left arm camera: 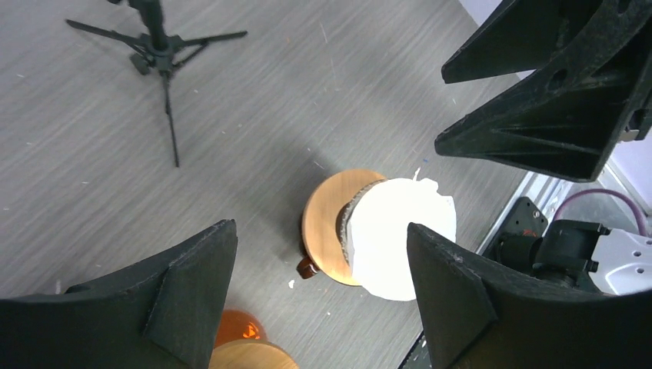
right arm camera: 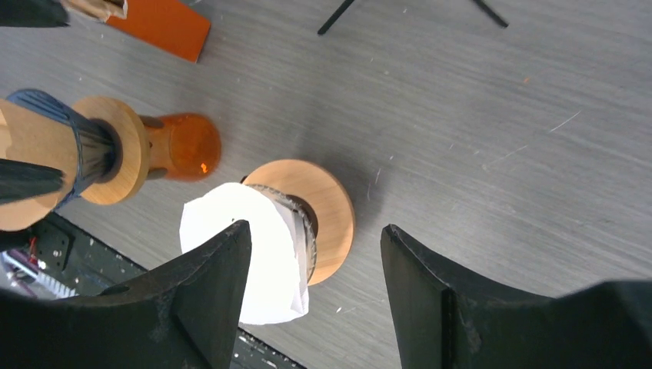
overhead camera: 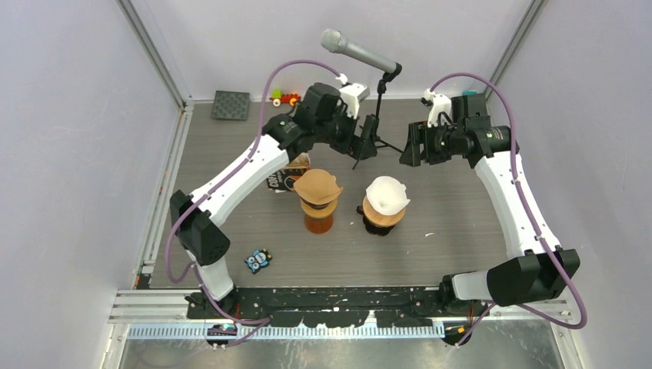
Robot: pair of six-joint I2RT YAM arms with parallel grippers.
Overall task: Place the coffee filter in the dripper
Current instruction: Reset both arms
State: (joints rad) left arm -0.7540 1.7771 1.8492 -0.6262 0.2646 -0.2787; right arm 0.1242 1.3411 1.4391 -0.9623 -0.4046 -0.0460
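From the top camera, the white coffee filter [overhead camera: 387,195] is sitting flared in the right-hand dripper [overhead camera: 379,221] on the desk [overhead camera: 461,223], so the placement is looking done. A brown filter [overhead camera: 317,187] is filling the neighbouring one. The left gripper [overhead camera: 367,140] and right gripper [overhead camera: 410,146] are hovering behind them, touching neither. The left wrist camera is showing its jaws standing wide and empty above the filter. The right wrist camera is showing likewise: jaws spread, holding nothing, probably leaving the paper undisturbed.
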